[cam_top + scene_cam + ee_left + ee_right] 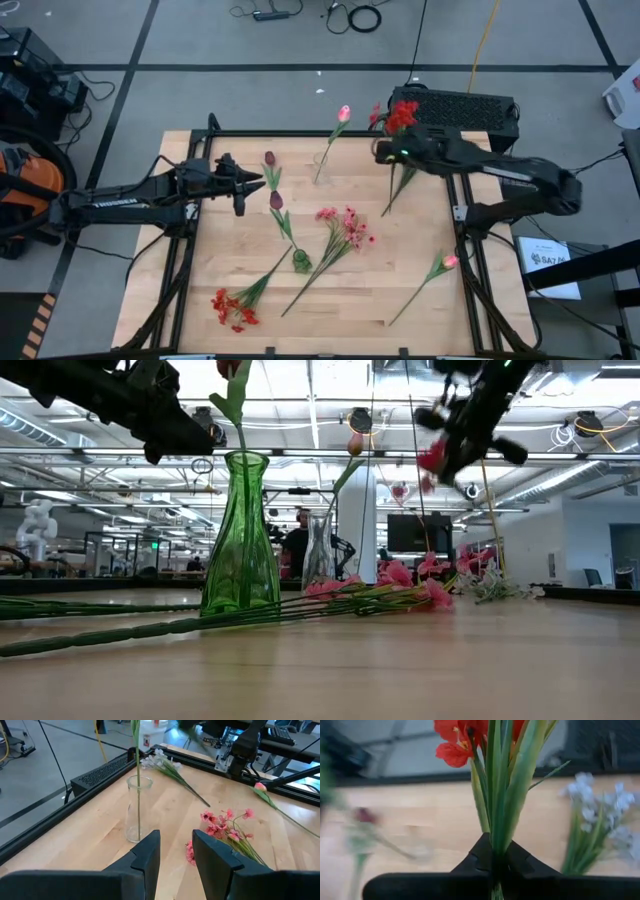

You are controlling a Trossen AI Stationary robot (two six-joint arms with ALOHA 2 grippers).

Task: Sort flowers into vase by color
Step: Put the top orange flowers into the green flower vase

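Observation:
My right gripper (388, 150) hovers over the table's far right part, shut on a red flower cluster (400, 116), also red flower cluster (457, 742). My left gripper (176, 850), left gripper (256, 185), is open, in the air at the table's left, touching nothing. A clear vase (322, 166) holds a pink tulip (343, 113). A green vase (240, 535) holds two maroon tulips (272, 180). Lying flat on the table are a pink spray (345, 225), a second red cluster (232, 308), a pink tulip (448, 262) and a whitish-lavender spray (600, 820). My right gripper pinches the red cluster's bundle of green stems and leaves (497, 835) between its two fingers (475, 862), a short way below the blossoms. The fingers lie across the stems. The flower is lifted clear, high above the table, red blossom (432, 457) showing beside the gripper.
A black box (455, 105) sits just beyond the table's far right edge. The whitish-lavender spray's stem (395, 190) runs out from under my right arm. Bare wood (480, 310) shows at the near right corner and along the left side (170, 270).

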